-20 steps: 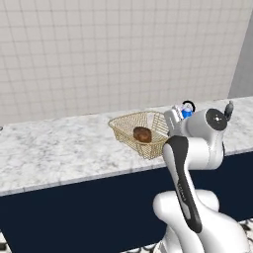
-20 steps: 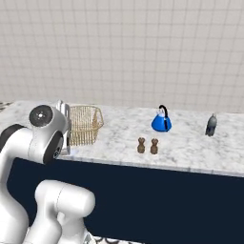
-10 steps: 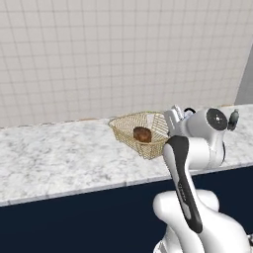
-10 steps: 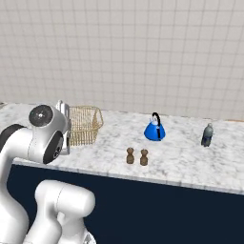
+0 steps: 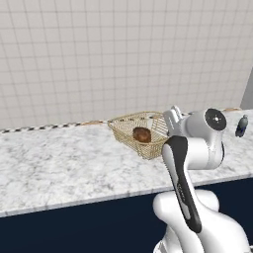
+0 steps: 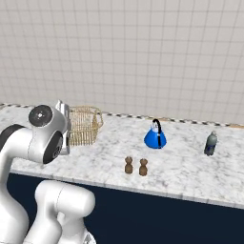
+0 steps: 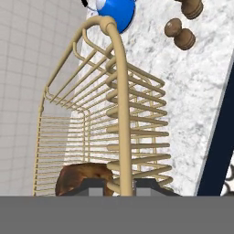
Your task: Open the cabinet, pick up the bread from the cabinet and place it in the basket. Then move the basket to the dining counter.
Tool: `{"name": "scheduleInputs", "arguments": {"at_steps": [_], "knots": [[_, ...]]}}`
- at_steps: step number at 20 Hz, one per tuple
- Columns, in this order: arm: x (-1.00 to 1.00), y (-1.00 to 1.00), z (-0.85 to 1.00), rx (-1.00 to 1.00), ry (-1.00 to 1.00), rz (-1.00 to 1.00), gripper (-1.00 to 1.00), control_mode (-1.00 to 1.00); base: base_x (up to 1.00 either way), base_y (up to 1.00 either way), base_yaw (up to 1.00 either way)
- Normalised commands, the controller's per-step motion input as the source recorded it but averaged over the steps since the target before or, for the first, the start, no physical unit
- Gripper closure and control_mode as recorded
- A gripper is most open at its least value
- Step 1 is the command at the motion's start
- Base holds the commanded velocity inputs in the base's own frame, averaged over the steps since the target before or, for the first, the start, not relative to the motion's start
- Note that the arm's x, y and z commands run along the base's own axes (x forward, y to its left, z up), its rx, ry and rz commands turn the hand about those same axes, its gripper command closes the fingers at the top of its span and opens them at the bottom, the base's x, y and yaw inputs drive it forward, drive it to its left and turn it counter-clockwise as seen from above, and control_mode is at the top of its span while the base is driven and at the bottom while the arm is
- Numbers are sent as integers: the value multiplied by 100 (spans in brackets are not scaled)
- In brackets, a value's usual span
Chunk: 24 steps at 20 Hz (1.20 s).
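Over the table (image 5: 59,168), tool (image 7: 120,185) clamped on basket (image 5: 141,131) rim — bread (image 5: 142,134) inside — next, lower it flat and release.

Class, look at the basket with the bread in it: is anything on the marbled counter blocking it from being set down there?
Nothing visible does. The end effector grips the basket rim, bread inside, over bare counter. The two shakers and kettle stand well to its right.

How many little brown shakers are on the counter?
2. One brown shaker and the other shaker stand side by side near the counter's front edge, in front of the blue kettle.
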Motion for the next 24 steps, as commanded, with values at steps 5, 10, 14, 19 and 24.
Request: {"name": "scheduleInputs", "arguments": {"at_steps": [5,10,14,19,24], "knots": [[27,-11,-22,0,0,5,100,-100,0,0,0],[56,-8,-32,0,0,8,100,-100,0,0,0],[70,-1,-34,5,0,2,100,-100,0,0,0],[65,-1,-46,6,0,0,100,-100,0,0,0],[11,0,-62,0,0,0,100,-100,0,0,0]]}}
